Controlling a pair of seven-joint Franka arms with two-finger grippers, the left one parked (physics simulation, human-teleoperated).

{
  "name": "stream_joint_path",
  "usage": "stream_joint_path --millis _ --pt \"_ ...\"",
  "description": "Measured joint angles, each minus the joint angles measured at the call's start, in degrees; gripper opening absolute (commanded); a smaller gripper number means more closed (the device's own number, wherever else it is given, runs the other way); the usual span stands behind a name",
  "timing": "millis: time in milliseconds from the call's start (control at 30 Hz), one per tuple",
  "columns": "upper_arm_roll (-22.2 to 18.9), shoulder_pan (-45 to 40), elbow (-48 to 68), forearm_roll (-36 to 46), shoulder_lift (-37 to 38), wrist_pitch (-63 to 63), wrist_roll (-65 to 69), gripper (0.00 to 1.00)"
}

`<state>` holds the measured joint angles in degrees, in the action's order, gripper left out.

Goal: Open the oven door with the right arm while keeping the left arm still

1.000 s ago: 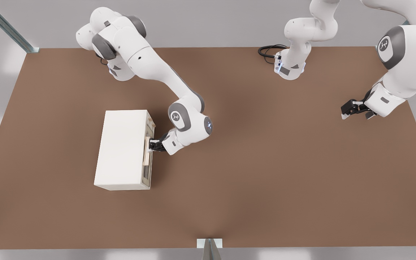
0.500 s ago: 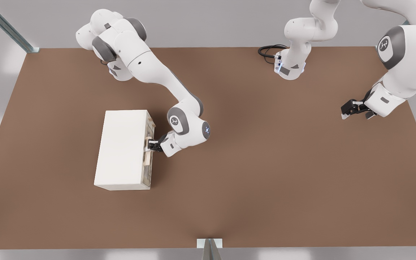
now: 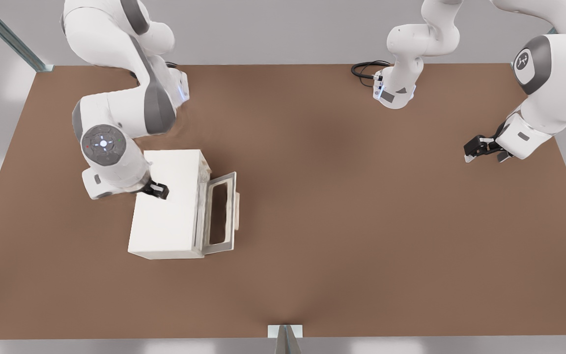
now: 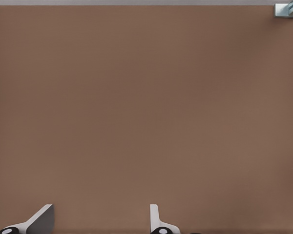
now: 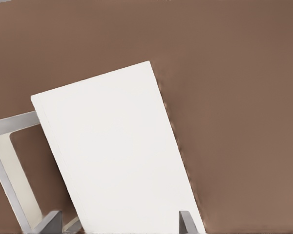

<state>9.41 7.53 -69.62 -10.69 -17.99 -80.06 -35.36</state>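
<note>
While your gripper (image 3: 157, 190) hangs above the top face of the oven (image 3: 167, 206), near the edge on the front view's left, its two fingers (image 5: 49, 222) stand apart with nothing between them, as the right wrist view shows: only the cream top panel lies under the gap. You are holding nothing.

Look outward from there. The oven sits on the brown table (image 3: 361, 221), toward the front view's left, with its windowed face turned to the front view's right. The oven door (image 3: 220, 214) is swung down and out from that face, lying close to flat over the table, its glass window showing the brown surface through the frame and its handle (image 3: 237, 211) at the far free edge. In the right wrist view the door (image 5: 10, 161) appears as a grey frame beside the white box.

By the look of it, the opening itself is done, so the step in hand is getting clear cleanly. You would do well to keep the fingers spread and lift straight up off the oven top before travelling anywhere, so that no fingertip drags on the box and shifts it. Avoid sweeping across toward the door side; a knock on the frame could swing it back. Whether the fingertips touch the oven top cannot be told.
</note>
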Motion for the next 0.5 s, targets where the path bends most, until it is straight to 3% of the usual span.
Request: stream_joint_path --millis 100,500 --pt "-0.6 -4.4 -4.9 2.8 6.7 -2.2 4.8 1.00" --pt "-1.4 -6.8 -3.9 5.0 4.1 -4.5 17.5 1.00"
